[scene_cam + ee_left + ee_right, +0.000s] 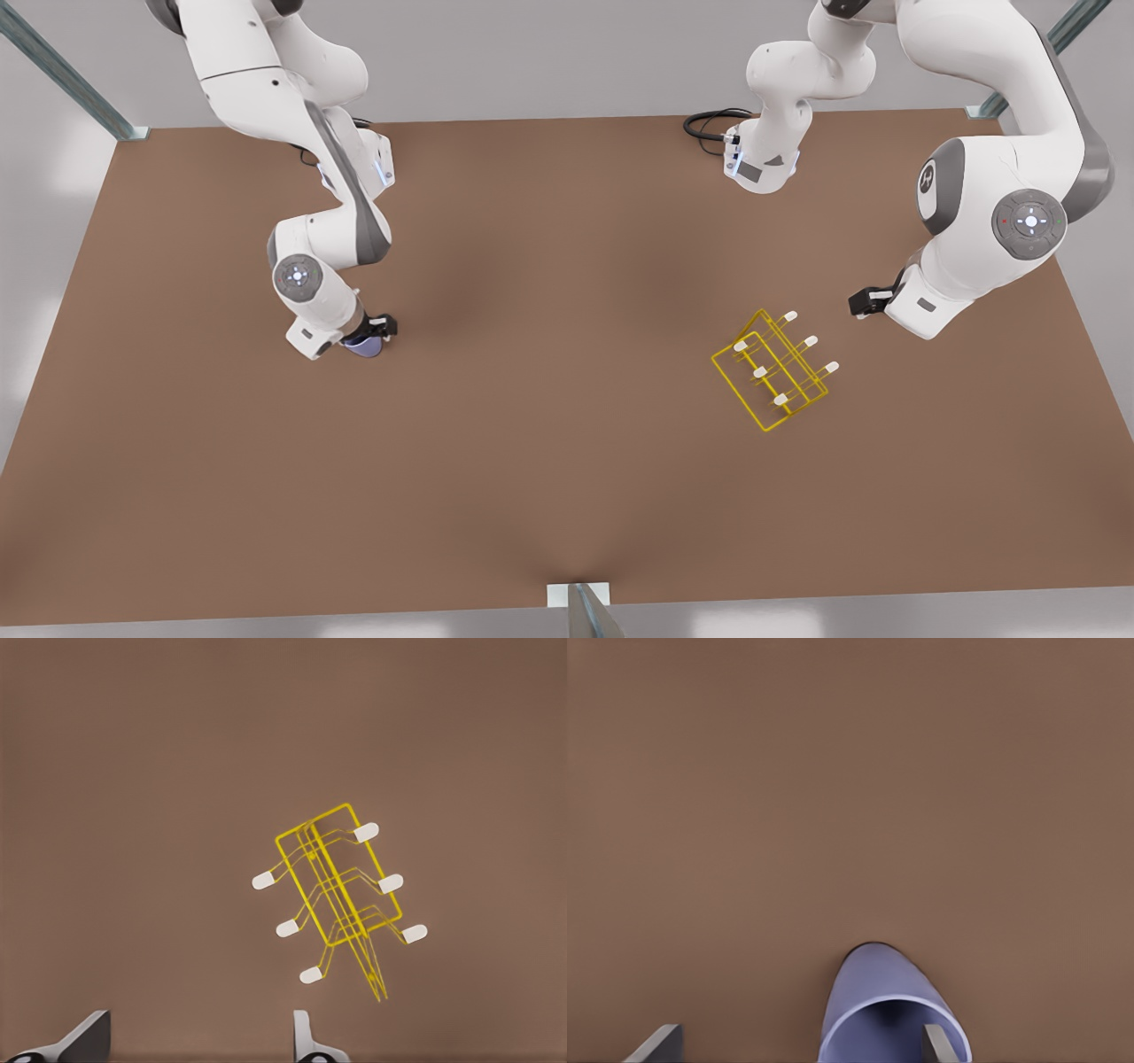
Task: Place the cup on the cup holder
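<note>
Cup sits at the front view's left on the brown worktop, and your right end effector is down around it. In the right wrist view one finger stands inside the cup's rim and the other well outside, so they are spread apart and not clamped. Moving right, the yellow cup holder stands apart from the cup. Just beyond it your left end effector hovers, its fingers spread wide with nothing between them.

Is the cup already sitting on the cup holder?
No, the cup sits at the right gripper on the front view's left, far from the cup holder.
</note>
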